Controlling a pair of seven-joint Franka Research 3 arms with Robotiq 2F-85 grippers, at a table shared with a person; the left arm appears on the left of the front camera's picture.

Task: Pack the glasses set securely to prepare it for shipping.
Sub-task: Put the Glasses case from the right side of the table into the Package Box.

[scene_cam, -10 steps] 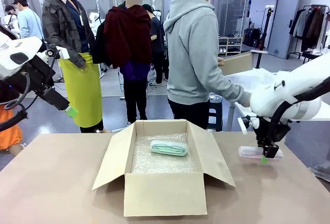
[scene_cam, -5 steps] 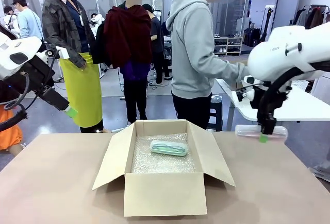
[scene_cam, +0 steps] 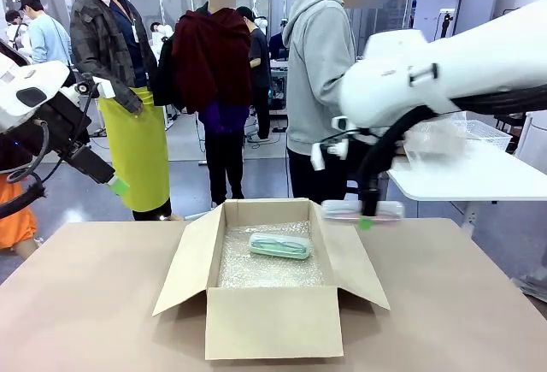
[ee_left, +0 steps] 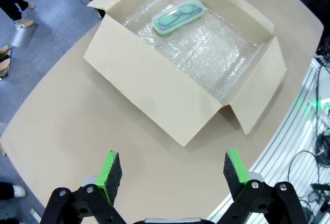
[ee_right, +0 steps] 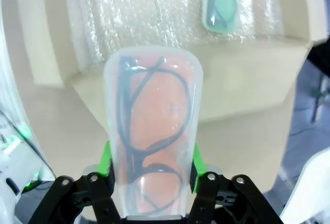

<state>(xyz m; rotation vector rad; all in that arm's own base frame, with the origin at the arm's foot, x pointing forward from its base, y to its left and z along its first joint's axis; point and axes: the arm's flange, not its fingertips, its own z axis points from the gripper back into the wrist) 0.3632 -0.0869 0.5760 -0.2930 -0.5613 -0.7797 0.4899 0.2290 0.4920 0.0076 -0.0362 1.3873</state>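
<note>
A brown cardboard box (scene_cam: 265, 321) stands open in the middle of the table, lined with bubble wrap (scene_cam: 256, 271). The mint green glasses case (scene_cam: 279, 245) lies flat inside it toward the back, and it also appears in the left wrist view (ee_left: 178, 17) and the right wrist view (ee_right: 223, 5). My right gripper (scene_cam: 367, 218) is shut on the pink glasses case (scene_cam: 362, 210) and holds it level in the air over the box's right flap. From the right wrist, the pink case (ee_right: 152, 126) sits between the green pads (ee_right: 106, 158). My left gripper (ee_left: 172, 166) is open, high off the table's left side.
The tan table (scene_cam: 85, 304) has bare surface to the left, right and front of the box. A person in a grey hoodie (scene_cam: 320, 73) stands behind the far edge. A white side table (scene_cam: 461, 180) stands at the back right with a wire basket on it.
My right arm lifted the pink case off the table's right side and carried it up and left to the box's right flap. The left arm stayed still.
</note>
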